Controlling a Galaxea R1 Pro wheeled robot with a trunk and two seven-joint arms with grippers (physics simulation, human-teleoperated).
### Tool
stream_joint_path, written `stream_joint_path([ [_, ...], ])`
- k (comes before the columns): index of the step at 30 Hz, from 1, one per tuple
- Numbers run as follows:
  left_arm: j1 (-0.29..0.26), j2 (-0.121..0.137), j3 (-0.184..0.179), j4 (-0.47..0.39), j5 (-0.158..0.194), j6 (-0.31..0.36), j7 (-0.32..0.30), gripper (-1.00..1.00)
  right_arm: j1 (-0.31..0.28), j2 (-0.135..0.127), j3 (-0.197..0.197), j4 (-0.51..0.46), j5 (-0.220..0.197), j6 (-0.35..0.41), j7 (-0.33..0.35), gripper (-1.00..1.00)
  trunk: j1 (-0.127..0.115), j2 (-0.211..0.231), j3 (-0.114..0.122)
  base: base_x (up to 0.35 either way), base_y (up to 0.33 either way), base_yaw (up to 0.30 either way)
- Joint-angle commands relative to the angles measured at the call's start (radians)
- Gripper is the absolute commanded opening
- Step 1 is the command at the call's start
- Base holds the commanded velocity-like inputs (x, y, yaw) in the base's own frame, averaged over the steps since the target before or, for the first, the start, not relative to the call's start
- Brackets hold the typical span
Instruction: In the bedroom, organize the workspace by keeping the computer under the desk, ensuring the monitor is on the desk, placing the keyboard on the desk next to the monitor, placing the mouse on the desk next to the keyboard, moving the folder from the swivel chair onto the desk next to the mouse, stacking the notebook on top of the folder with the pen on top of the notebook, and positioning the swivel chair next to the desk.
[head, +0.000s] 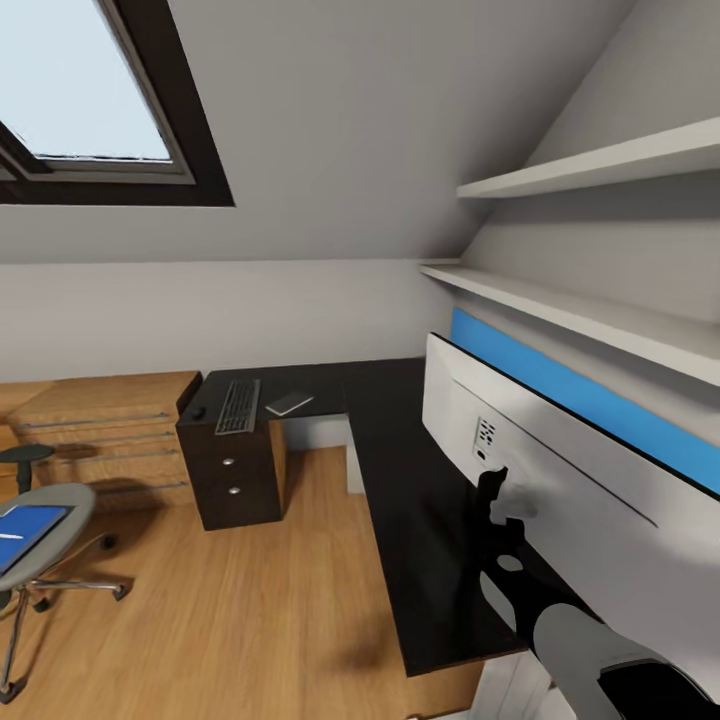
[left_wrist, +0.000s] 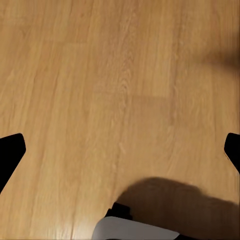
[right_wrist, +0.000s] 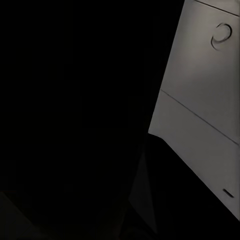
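Monitor (head: 560, 460): tilted on tabletop (head: 400, 470) at 3 o'clock, back toward camera. Right claw (head: 497, 497) touches its rear; grip cannot be told. Left claw wide, empty, over floor (left_wrist: 100, 75). Keyboard (head: 238, 405) at 10 o'clock. Risk: a push may topple the monitor.

Mostly just the wooden floor (left_wrist: 120, 85) here — warm light-brown planks with the grain running up and down. The left gripper (left_wrist: 120, 155) hangs over it, fingers (left_wrist: 10, 152) spread wide at opposite edges, nothing between them. A dark shadow (left_wrist: 180, 200) pools on the planks, and a white-and-black robot part (left_wrist: 135, 229) pokes in beside it.
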Motion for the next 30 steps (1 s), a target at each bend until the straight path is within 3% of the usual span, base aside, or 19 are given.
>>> stream_joint_path([
  [1,-0.001,0.000,-0.009,0.000,0.007,-0.004,0.006,1.00,-0.002,-0.001,0.017,-0.001,-0.007,-0.006,-0.005,-1.00,0.001,-0.002,-0.002,0.279,-0.013,0.000],
  [14,-0.001,0.000,-0.009,0.000,0.008,-0.005,0.007,1.00,-0.001,0.001,0.017,0.004,-0.007,-0.005,-0.004,-1.00,0.001,-0.002,-0.002,0.042,-0.002,0.000],
  [15,-0.001,0.000,-0.009,0.001,0.008,-0.005,0.007,1.00,-0.001,0.001,0.017,0.004,-0.007,-0.005,-0.004,1.00,0.001,-0.002,-0.002,0.000,0.000,0.000],
  [30,-0.001,0.000,-0.009,0.000,0.008,-0.005,0.007,1.00,-0.001,0.001,0.017,0.004,-0.007,-0.005,-0.004,1.00,0.001,-0.002,-0.002,0.000,0.000,0.000],
])
